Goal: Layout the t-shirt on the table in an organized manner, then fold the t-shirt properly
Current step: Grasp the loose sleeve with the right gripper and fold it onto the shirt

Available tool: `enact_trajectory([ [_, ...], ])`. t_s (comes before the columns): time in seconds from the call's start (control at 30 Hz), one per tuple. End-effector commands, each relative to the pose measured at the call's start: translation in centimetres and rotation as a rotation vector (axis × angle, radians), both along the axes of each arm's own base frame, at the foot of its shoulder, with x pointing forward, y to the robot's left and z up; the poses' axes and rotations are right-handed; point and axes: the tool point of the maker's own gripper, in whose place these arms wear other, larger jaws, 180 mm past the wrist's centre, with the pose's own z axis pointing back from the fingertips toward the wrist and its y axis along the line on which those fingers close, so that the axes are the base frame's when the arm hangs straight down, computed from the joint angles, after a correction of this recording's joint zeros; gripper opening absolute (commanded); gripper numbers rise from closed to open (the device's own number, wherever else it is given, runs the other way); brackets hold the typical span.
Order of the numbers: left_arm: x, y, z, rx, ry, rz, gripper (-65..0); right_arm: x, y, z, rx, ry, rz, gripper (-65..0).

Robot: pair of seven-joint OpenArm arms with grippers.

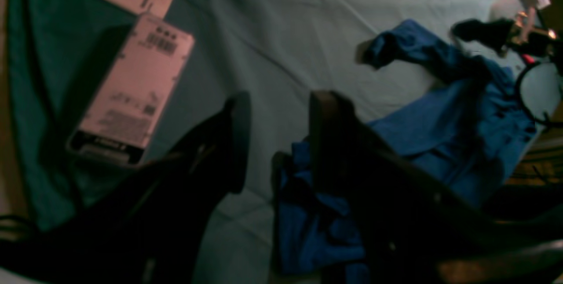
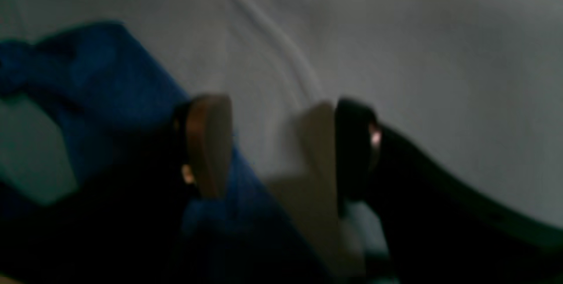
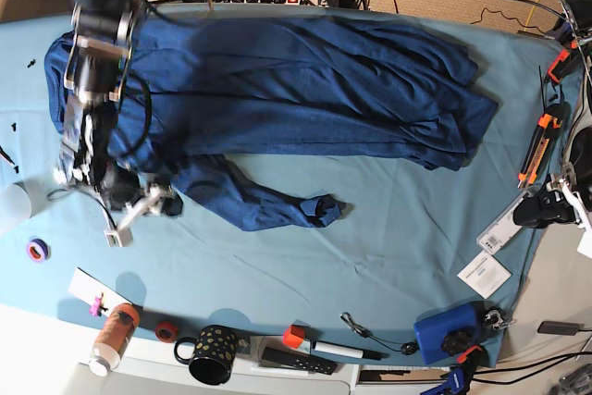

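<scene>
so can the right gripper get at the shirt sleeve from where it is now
Probably yes: the right gripper stands open low over the table, one finger already over the t-shirt fabric, with nothing between it and the sleeve.

One t-shirt [image 3: 277, 80] lies on one table [image 3: 388, 228]; at six o'clock stand one mug [image 3: 211, 354] and one bottle [image 3: 113, 335]; two tape rolls [image 3: 37, 250].

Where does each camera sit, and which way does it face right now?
Base: overhead, looking straight down on the table and shirt; right arm at its left, left arm at its right.
Left wrist: on the left arm, looking across the table at the shirt; left gripper open in front.
Right wrist: on the right arm, close above a shirt fold; right gripper open.
Shared: all three show the shirt.
</scene>
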Motion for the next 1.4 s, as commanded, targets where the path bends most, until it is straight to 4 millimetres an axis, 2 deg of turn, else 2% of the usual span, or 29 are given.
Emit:
enact_trajectory([
  [0.0,0.7,0.8,2.4,0.005,-0.066,0.008,-41.7,0.6,-0.2,0.5,-0.013,0.007,0.015,-28.4],
  [0.1,0.7,0.8,2.4,0.004,-0.066,0.008,-41.7,0.5,1.3,-0.4,0.009,0.055,0.048,-28.4],
  [0.37,0.7,0.9,2.2,0.014,-0.062,0.01,-41.7,-2.3,9.3,-2.4,0.164,0.135,0.227,-28.4],
  [0.5,0.7,1.0,2.1,0.022,-0.057,0.011,-41.7,-2.5,10.6,-2.5,0.191,0.137,0.244,-29.2],
  [0.53,0.7,1.0,2.1,0.022,-0.058,0.011,-41.7,-2.4,10.6,-2.4,0.19,0.133,0.242,-32.3],
  [0.57,0.7,1.0,2.1,0.022,-0.057,0.011,-41.7,-2.4,10.4,-2.3,0.188,0.132,0.241,-38.3],
  [0.67,0.7,1.0,2.1,0.02,-0.06,0.012,-41.7,-2.2,10.0,-2.2,0.182,0.125,0.234,-65.0],
  [0.77,0.9,1.0,2.3,0.014,-0.071,0.019,-41.7,-1.8,9.6,-1.8,0.18,0.11,0.226,-65.0],
  [0.9,0.9,1.0,2.3,0.016,-0.071,0.019,-41.7,-1.4,10.3,0.5,0.219,0.074,0.26,-65.0],
  [1.0,0.9,1.1,2.1,0.029,-0.064,0.021,-41.7,-1.5,11.9,4.3,0.281,0.006,0.333,-65.0],
  [1.1,0.9,1.1,2.1,0.03,-0.064,0.021,-41.7,-1.7,13.1,8.6,0.299,-0.141,0.39,-65.0],
  [1.2,0.9,1.1,2.1,0.03,-0.063,0.021,-41.7,-3.5,14.0,11.4,0.207,-0.24,0.46,-65.0],
  [1.3,0.9,1.1,2.1,0.029,-0.064,0.021,-41.7,-6.4,14.9,13.2,0.1,-0.307,0.53,-65.0],
  [1.37,0.9,1.1,2.1,0.029,-0.064,0.021,-41.7,-8.4,15.1,13.6,0.032,-0.339,0.545,-65.0],
])
